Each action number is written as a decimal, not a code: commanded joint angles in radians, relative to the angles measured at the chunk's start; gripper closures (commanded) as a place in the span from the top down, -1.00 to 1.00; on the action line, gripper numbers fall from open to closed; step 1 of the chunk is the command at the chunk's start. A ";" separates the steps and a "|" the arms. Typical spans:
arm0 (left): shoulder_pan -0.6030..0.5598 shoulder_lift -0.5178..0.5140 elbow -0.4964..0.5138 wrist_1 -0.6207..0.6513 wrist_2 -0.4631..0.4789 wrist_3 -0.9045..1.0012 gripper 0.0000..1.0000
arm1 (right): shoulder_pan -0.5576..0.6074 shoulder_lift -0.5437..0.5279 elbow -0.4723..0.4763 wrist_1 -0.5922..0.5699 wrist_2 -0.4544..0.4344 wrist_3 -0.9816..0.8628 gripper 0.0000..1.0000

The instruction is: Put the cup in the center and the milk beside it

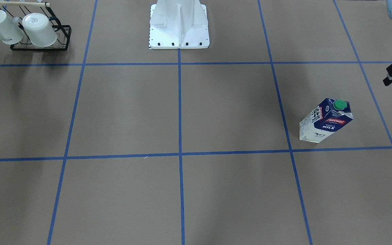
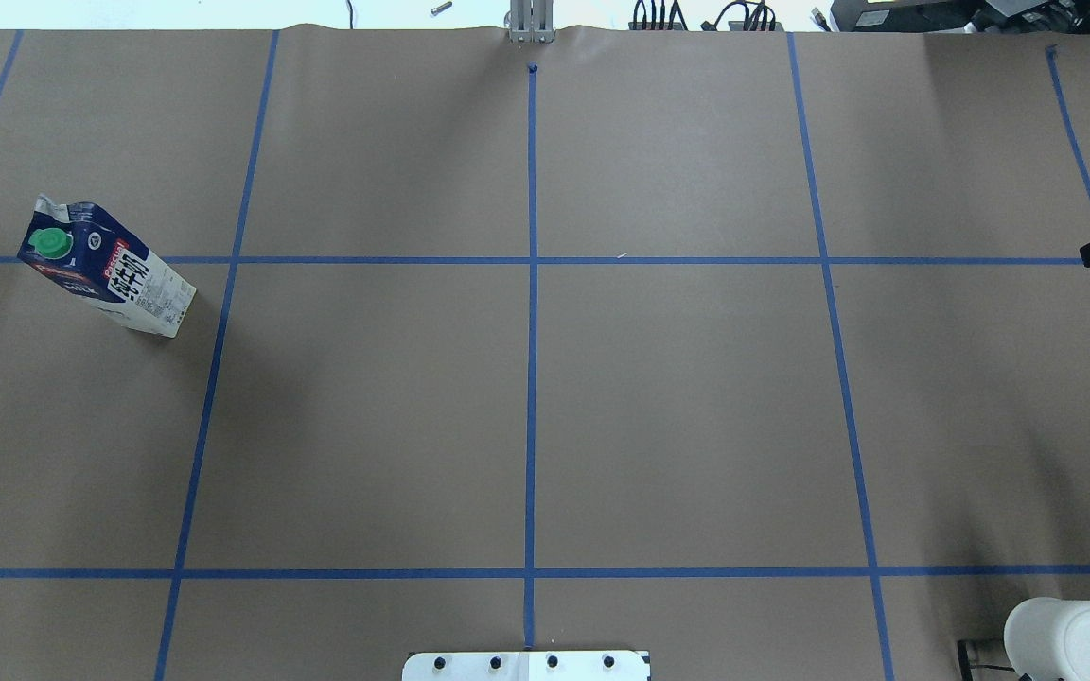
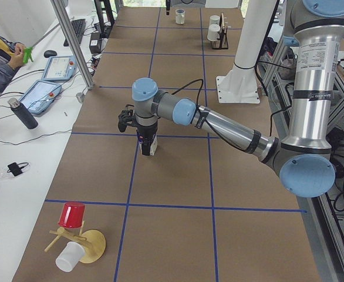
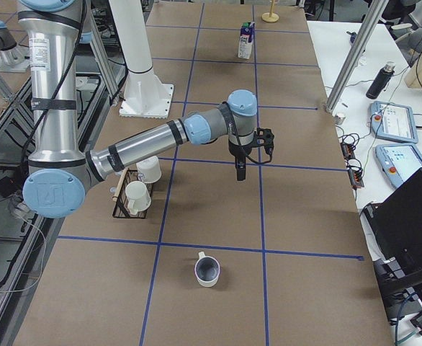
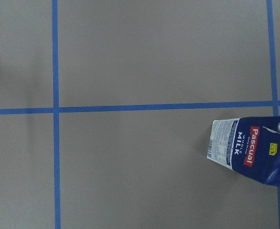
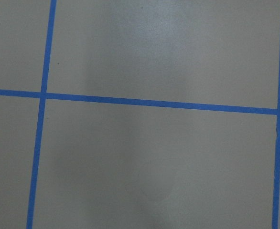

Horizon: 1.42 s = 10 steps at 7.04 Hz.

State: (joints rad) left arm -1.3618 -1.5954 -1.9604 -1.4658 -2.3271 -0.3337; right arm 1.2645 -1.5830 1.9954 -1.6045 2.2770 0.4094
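The cup (image 4: 207,272), a small white mug with a dark inside, stands on the brown table at the end on my right; it also shows far off in the exterior left view (image 3: 179,16). The milk (image 1: 325,120) (image 2: 105,279) (image 5: 252,150) stands upright on my left side. My left gripper (image 3: 141,141) hangs high above the table close to the milk (image 3: 152,147), apart from it. My right gripper (image 4: 240,171) hangs over a blue tape line, far from the cup. I cannot tell whether either gripper is open or shut.
A black wire rack (image 1: 63,42) (image 4: 121,209) with two all-white mugs stands near my right side. The white robot base (image 1: 179,27) is at the table's rear middle. A red cup on a wooden stand (image 3: 72,216) sits at the left end.
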 commanded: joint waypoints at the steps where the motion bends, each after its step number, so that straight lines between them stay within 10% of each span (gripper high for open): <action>1: 0.001 -0.003 0.003 -0.001 -0.002 -0.004 0.97 | -0.002 0.001 0.005 0.000 -0.001 -0.004 1.00; 10: 0.001 0.005 -0.005 -0.004 -0.002 -0.005 0.96 | -0.010 -0.003 0.025 0.014 0.007 0.015 1.00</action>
State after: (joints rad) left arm -1.3610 -1.5905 -1.9675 -1.4694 -2.3298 -0.3376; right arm 1.2570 -1.5843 2.0180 -1.5915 2.2848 0.4183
